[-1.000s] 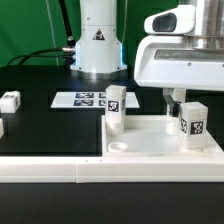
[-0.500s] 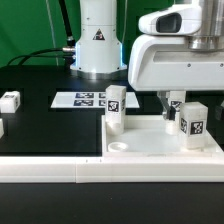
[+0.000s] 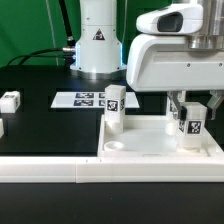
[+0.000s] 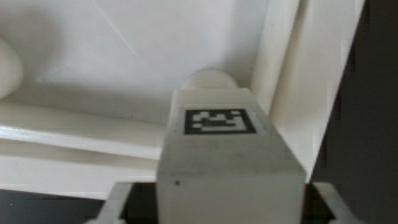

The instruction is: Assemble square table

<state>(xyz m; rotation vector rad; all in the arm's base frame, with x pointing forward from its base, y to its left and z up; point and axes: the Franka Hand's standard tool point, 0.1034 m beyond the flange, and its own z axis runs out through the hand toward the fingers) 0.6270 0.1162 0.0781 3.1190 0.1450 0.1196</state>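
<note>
A robotics lab: a white robot arm base (image 3: 97, 40) stands on a black table (image 3: 50, 125); green backdrop (image 3: 25, 25) behind; the marker board (image 3: 85, 99) and a tagged white leg (image 3: 9, 100) lie nearby.

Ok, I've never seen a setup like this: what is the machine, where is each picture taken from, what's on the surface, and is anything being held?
The machine is a single robot arm that ends in a two-finger gripper. One picture comes from a camera standing off the arm. The other comes from a camera on the wrist, looking out between the fingers. On the black surface lies a white square tabletop with a rim. Two small tagged legs stand on it. The gripper's fingers look closed on the first leg, which also fills the wrist view. The second leg stands at another corner. A loose leg and the flat marker board lie further off.
</note>
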